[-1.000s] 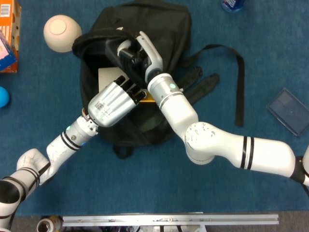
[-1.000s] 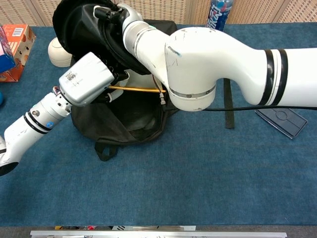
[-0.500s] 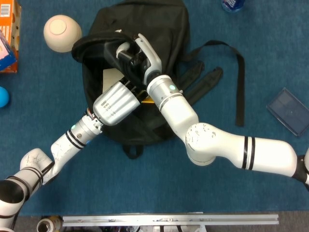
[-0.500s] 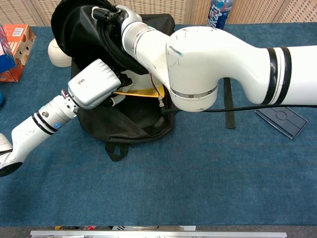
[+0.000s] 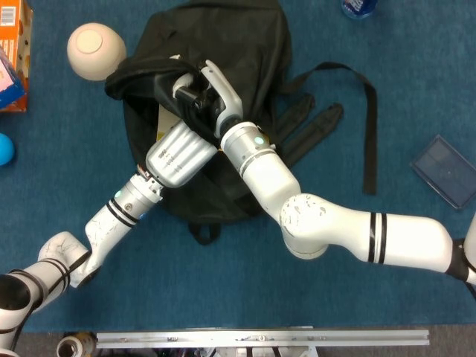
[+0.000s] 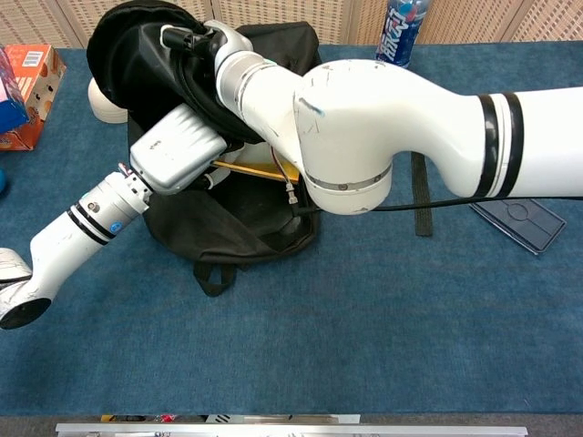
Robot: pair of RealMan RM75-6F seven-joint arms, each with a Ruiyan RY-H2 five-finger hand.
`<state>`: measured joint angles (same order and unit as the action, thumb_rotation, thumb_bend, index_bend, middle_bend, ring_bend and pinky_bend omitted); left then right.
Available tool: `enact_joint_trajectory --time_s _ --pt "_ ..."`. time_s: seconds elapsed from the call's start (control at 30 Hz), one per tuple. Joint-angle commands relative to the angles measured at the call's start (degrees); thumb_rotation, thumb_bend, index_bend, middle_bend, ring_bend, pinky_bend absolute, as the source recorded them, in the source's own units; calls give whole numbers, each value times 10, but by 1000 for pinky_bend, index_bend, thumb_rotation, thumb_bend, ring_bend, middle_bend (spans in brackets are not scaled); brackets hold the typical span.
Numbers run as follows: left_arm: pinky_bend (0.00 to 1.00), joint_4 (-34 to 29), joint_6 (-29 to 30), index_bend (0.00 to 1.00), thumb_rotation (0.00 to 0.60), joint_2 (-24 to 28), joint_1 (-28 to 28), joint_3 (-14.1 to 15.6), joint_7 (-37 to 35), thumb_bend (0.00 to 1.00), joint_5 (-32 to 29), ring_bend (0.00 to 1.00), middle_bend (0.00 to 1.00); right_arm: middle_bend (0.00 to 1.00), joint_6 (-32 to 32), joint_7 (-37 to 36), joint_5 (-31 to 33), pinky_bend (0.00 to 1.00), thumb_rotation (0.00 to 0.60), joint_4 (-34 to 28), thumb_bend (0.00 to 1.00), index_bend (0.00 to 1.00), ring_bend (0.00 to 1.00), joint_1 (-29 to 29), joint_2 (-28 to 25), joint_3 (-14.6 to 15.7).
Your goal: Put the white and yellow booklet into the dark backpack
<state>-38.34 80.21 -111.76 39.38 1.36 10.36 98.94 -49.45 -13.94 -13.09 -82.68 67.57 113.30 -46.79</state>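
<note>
The dark backpack lies in the middle of the blue table with its mouth held wide. My right hand grips the raised flap at the top of the opening. My left hand reaches into the mouth from the lower left, and its fingertips are hidden inside. It holds the white and yellow booklet, which sits mostly within the bag. Only a yellow edge shows in the chest view, and in the head view a white sliver of the booklet appears. My right forearm covers the bag's right side.
A beige bowl sits left of the bag, with an orange box and a blue ball at the left edge. A bottle stands behind. The backpack's straps trail right, toward a dark blue flat case.
My left hand has pushed deeper into the backpack with the booklet, so less of it shows. My right hand has drawn the flap slightly left.
</note>
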Motion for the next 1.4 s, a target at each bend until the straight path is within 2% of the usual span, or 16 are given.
enact_joint_trajectory --time_s 0.03,0.17,0.37,0.63,0.77,1.1,1.4 --pt "649 -18 -11 583 600 6 -5 -1 16 367 -7 511 622 674 0 -1 0 850 600 1 996 682 662 0 0 0" --pt "636 -57 -25 528 600 15 -11 -10 46 273 -23 504 588 674 -1 -2 -1 851 600 0 995 682 662 0 0 1" --pt "624 -113 -45 473 600 23 -17 -33 106 187 -54 497 553 674 -4 -1 -1 851 600 -4 994 682 662 0 -1 5" --pt "610 -174 -23 375 600 29 -49 -62 176 20 -95 479 514 674 -7 1 -1 851 600 -13 994 682 662 -4 -7 6" --pt "608 -207 -17 348 600 43 -65 -65 215 0 -108 478 508 674 -8 1 -1 851 600 -17 993 682 662 -7 -11 7" --pt "584 -305 -29 270 600 90 -95 -49 313 0 -128 464 452 674 -7 -1 2 851 600 -33 994 682 662 -16 -22 9" --pt "575 -303 -51 271 600 71 -74 -81 370 0 -146 464 446 674 -15 0 4 850 600 -55 994 681 662 -23 -31 14"
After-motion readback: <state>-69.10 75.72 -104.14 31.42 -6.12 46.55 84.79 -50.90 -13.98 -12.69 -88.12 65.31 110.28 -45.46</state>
